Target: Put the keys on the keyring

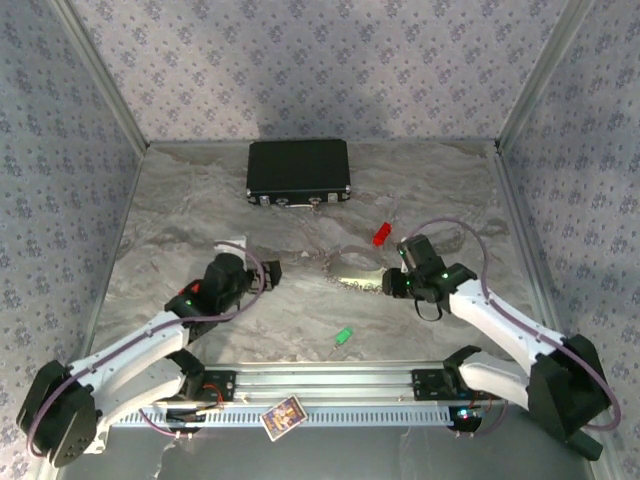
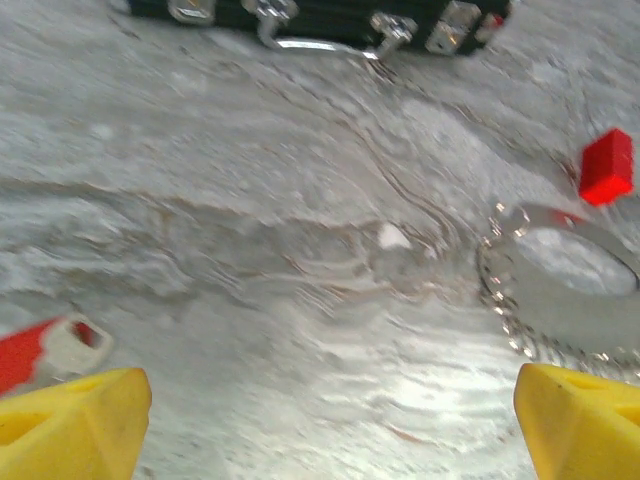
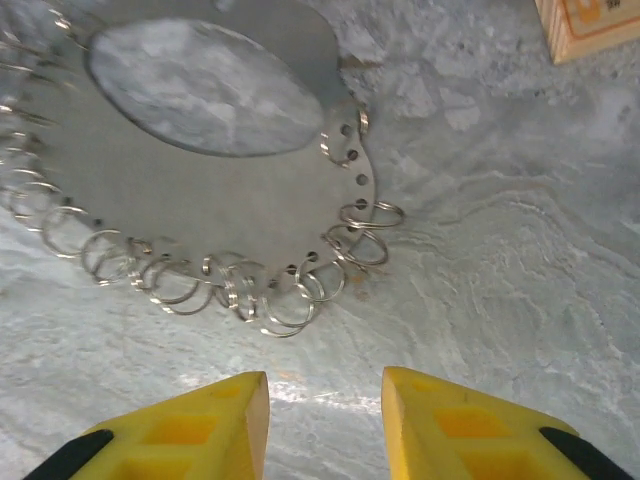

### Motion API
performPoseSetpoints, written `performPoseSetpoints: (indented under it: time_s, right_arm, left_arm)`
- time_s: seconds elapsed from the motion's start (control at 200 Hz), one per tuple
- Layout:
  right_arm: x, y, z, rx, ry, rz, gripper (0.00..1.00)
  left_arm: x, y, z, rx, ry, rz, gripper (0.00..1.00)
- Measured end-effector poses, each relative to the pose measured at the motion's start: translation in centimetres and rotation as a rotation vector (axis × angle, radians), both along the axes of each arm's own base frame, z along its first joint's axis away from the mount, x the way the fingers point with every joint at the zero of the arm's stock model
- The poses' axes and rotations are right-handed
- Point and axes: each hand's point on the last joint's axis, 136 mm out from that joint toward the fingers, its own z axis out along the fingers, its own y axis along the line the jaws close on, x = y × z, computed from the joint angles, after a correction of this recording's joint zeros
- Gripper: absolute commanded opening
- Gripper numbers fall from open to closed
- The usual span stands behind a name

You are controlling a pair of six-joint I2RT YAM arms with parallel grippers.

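ring-grab step: right gripper [image 3: 325, 398] hovers near side of the keyring [image 3: 250, 215], jaws narrow but empty; left gripper [image 2: 330, 425] gapes, empty. next, a precise rim pinch.

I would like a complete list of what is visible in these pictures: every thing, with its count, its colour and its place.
case: one, black, far middle
keyring: one, silvery, centre
red key: one, red, just beyond the keyring
green key: one, green, near middle
red-and-white piece: one, low left in the left wrist view
tan block: one, tan, top corner of the right wrist view
card: one, orange and dark, at the near rail
table: one, grey marbled
left claw: one, yellow, wide open
right claw: one, yellow, narrow gap, nothing held, at the keyring's edge
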Motion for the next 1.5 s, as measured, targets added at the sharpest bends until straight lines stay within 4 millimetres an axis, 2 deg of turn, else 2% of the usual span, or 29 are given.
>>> performPoseSetpoints:
  time_s: [0.125, 0.265, 0.385, 0.53, 0.585, 0.735, 0.964, 1.149, 1.219, 1.299, 1.499]
  right_arm:
    - [1.4, 0.5, -0.3, -0.037, 0.035, -0.006, 0.39]
    - [3.7, 1.0, -0.3, -0.078, 0.034, -0.025, 0.40]
    - [5.6, 1.1, -0.9, -0.134, 0.040, -0.059, 0.37]
    - [7.0, 1.3, -1.9, -0.194, 0.053, -0.086, 0.30]
    - [7.2, 1.3, -2.4, -0.213, 0.062, -0.090, 0.29]
    - [7.1, 1.0, -3.7, -0.260, 0.093, -0.106, 0.17]
    - [7.2, 0.5, -4.0, -0.294, 0.096, -0.127, 0.00]
    - [7.1, 0.2, -3.8, -0.313, 0.099, -0.128, 0.00]
    - [7.1, 0.3, -3.2, -0.307, 0.081, -0.122, 0.00]
    - [7.3, 0.7, -1.4, -0.287, 0.024, -0.098, 0.00]
    - [7.7, 2.4, 6.0, -0.193, -0.228, -0.003, 0.00]
  left_arm:
    - [-1.2, -1.7, -1.6, 0.021, 0.042, -0.030, 0.94]
    - [-1.4, -2.1, -3.1, 0.065, 0.078, -0.027, 0.94]
    - [-0.8, -2.6, -2.8, 0.069, 0.068, -0.017, 0.94]
    - [-0.2, -3.1, -1.7, 0.048, 0.040, -0.008, 0.95]
    - [0.0, -3.1, -1.5, 0.044, 0.033, -0.004, 0.95]
    - [0.1, -3.0, -1.5, 0.047, 0.028, 0.002, 0.95]
    - [0.2, -2.8, -1.0, 0.043, 0.014, 0.014, 0.95]
    - [0.3, -2.6, -0.3, 0.031, -0.006, 0.025, 0.95]
    - [0.3, -2.4, 0.0, 0.029, -0.012, 0.030, 0.95]
    - [0.2, -2.1, 0.4, 0.029, -0.023, 0.036, 0.95]
    - [0.5, -1.2, 2.9, 0.038, -0.117, 0.049, 0.97]
